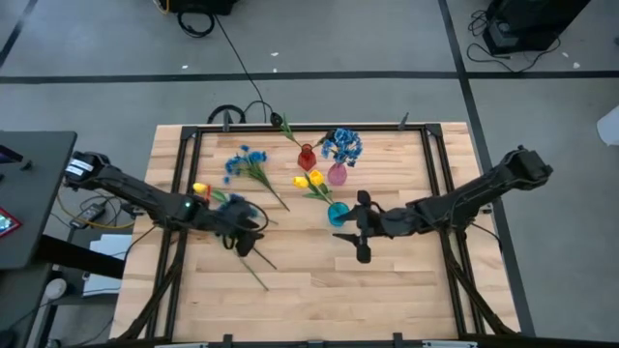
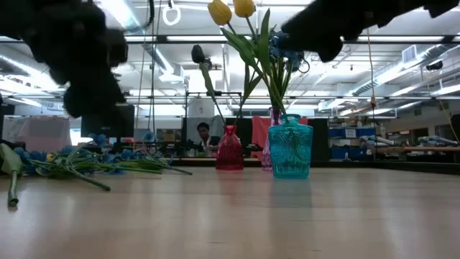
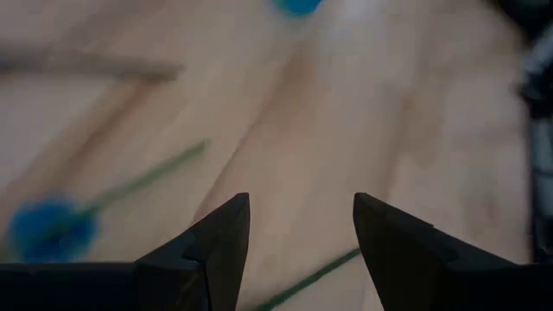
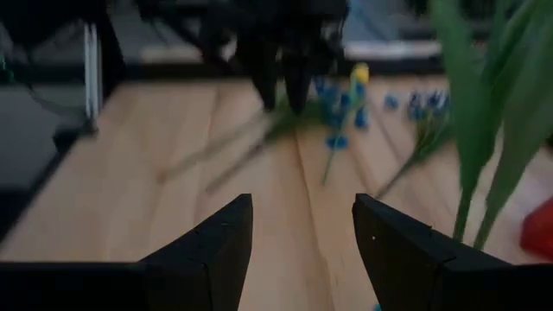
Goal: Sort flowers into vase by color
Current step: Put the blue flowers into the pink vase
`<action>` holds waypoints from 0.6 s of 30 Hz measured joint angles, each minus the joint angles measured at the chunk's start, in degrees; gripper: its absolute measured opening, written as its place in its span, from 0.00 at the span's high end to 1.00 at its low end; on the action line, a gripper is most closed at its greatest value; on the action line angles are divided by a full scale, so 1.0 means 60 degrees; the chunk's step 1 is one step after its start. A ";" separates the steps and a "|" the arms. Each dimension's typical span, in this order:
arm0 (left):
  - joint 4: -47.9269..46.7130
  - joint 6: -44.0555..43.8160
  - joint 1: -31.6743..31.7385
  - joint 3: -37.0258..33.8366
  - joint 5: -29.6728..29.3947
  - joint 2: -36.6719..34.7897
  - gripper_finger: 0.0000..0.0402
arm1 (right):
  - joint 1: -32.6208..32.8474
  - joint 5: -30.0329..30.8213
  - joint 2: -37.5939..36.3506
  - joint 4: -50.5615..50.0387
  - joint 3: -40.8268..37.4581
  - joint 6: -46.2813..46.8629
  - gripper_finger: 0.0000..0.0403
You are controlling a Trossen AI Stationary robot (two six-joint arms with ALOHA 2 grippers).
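Three vases stand at the table's far middle: a red vase (image 1: 307, 157) holding two stems, a pink vase (image 1: 337, 175) with blue blossoms (image 1: 342, 145), and a teal vase (image 1: 338, 213) with yellow tulips (image 1: 309, 180). Loose blue flowers (image 1: 247, 161) and a yellow bud (image 1: 200, 189) lie flat on the table's left half. My left gripper (image 1: 247, 235) hovers open over loose stems (image 3: 147, 177) there, with nothing between its fingers. My right gripper (image 1: 350, 232) hovers open just near of the teal vase, pointing toward the table's left.
A long stem (image 1: 255, 269) lies on the wood toward the near edge, below my left gripper. The tulips' green leaves (image 4: 484, 130) stand close beside my right gripper. The two grippers face each other across bare wood (image 1: 309, 280).
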 joint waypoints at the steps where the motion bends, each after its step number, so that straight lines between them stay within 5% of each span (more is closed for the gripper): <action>1: -0.0235 -0.0559 -0.0009 0.0014 -0.0102 0.0120 0.47 | -0.0118 -0.0209 0.0039 -0.0276 0.0000 0.0006 0.48; 8: -0.1244 -0.4129 0.0156 0.0062 -0.0797 0.0600 0.47 | -0.1112 -0.0390 0.0048 -0.2028 -0.0004 -0.0322 0.48; 18: -0.0956 -0.7348 0.0971 0.0072 -0.1012 0.1525 0.47 | -0.1515 -0.1668 0.0221 -0.1958 -0.0007 -0.1310 0.48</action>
